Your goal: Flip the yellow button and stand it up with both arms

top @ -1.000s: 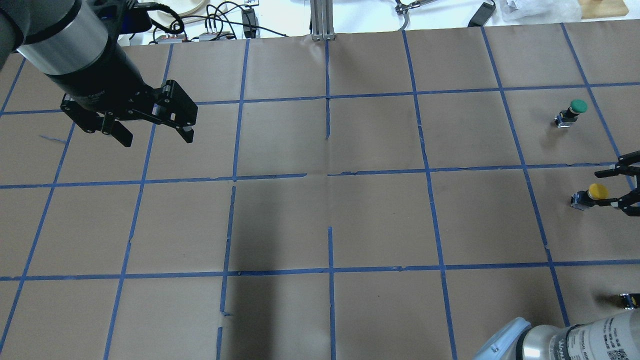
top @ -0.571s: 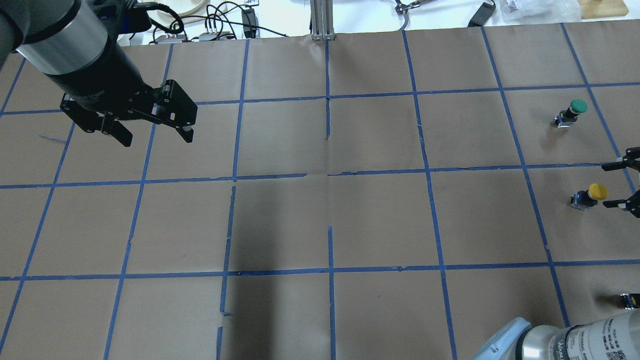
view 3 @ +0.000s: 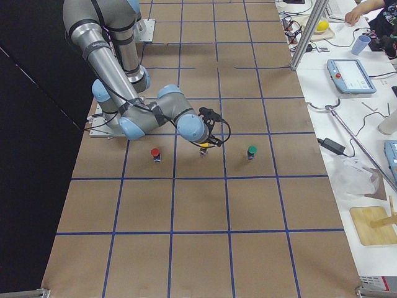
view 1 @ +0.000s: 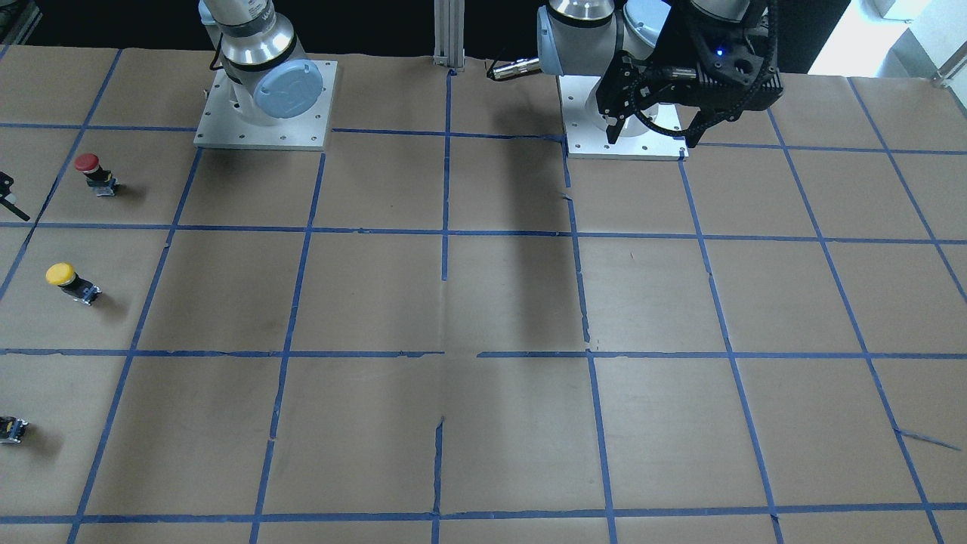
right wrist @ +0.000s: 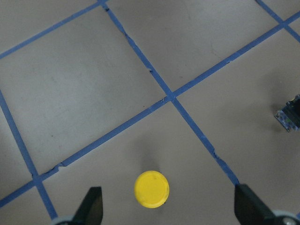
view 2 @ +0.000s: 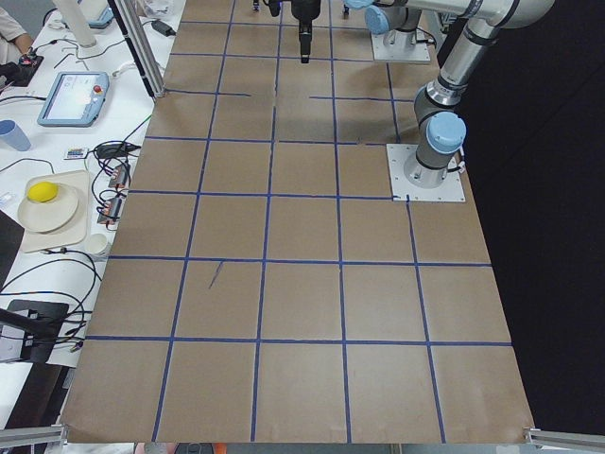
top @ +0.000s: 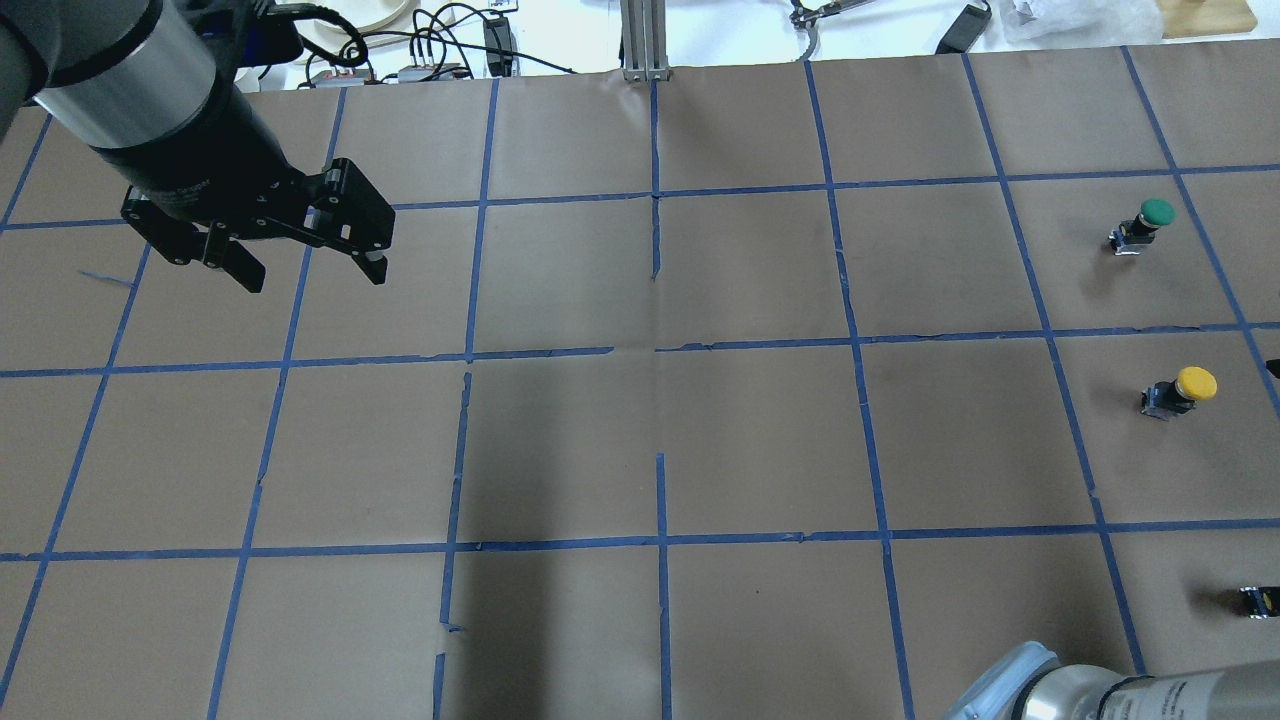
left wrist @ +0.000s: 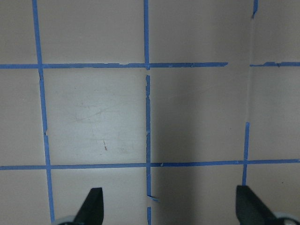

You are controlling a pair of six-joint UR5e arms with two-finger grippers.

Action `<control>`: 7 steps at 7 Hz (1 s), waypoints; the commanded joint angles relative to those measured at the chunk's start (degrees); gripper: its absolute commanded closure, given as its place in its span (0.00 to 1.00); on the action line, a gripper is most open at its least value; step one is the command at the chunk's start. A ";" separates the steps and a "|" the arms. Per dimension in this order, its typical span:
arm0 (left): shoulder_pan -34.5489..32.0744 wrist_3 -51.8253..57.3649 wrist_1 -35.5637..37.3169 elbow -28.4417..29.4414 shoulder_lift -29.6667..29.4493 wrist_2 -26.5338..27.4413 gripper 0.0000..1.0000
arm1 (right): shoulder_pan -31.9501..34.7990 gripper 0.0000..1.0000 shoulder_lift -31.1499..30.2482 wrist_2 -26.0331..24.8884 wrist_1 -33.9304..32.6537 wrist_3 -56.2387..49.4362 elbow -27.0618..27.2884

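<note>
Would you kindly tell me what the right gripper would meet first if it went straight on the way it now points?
Most likely the yellow button, whose cap sits ahead between the fingers of the open right gripper; the depth is unclear.

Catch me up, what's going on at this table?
The yellow button stands cap-up on the robot's right side of the table, in a row between a green button and a red button. The right gripper hangs open above it, touching nothing. The left gripper hovers open over bare paper on the far side. Nothing is being held; the button looks already stood up.
</note>
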 commanded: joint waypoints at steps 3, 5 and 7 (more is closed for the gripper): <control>0.02 0.07 0.00 0.00 -0.01 0.00 0.00 | 22.26 0.00 -6.00 -11.58 0.14 49.60 -4.75; 0.02 0.07 0.00 0.00 -0.01 0.00 0.00 | 34.24 0.00 -5.13 -18.44 0.06 71.76 -8.37; 0.02 0.07 0.08 0.00 -0.01 0.00 0.00 | 43.38 0.00 -5.03 -19.16 4.86 100.98 -10.04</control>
